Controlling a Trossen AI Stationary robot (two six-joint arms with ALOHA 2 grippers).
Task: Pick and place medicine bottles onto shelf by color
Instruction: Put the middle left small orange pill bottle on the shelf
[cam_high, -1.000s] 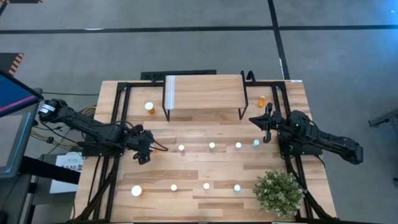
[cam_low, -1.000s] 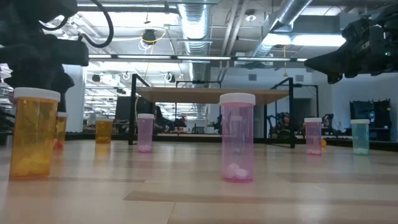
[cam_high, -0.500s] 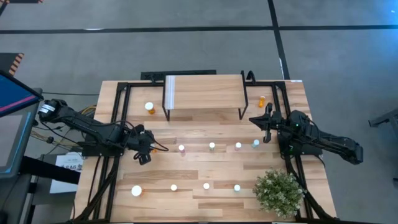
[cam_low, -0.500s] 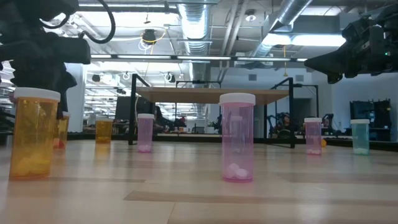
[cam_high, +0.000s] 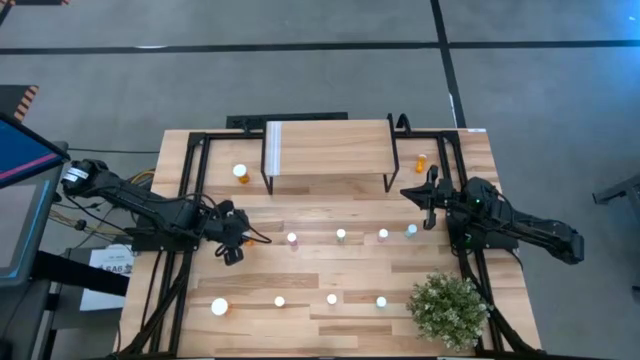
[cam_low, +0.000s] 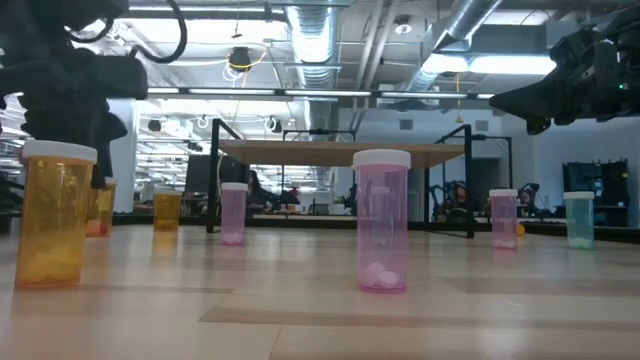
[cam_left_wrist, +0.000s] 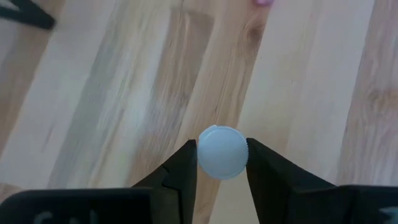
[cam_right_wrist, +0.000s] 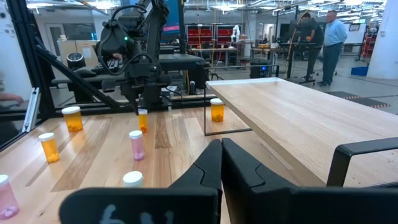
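I'm over a light wood tabletop (cam_high: 330, 270) on a grey floor; behind it an open workshop w/ ducts overhead. Left gripper (cam_high: 231, 248) sits low at the table's left, fingers (cam_left_wrist: 180, 171) pinched on a white-capped orange bottle (cam_low: 100, 208). Shelf (cam_high: 330, 150) stands at the far edge, centre, its top bare; a big orange bottle (cam_high: 240, 172) just left of it. Pink bottles (cam_high: 292, 239) and teal ones (cam_high: 411, 231) dot the middle. Right gripper (cam_right_wrist: 221, 149) hangs near the shelf's right end, fingers pressed together, empty. Potted plant (cam_high: 448, 308) at near right.

(a white sign with lettering left of the table, markings on the grippers)
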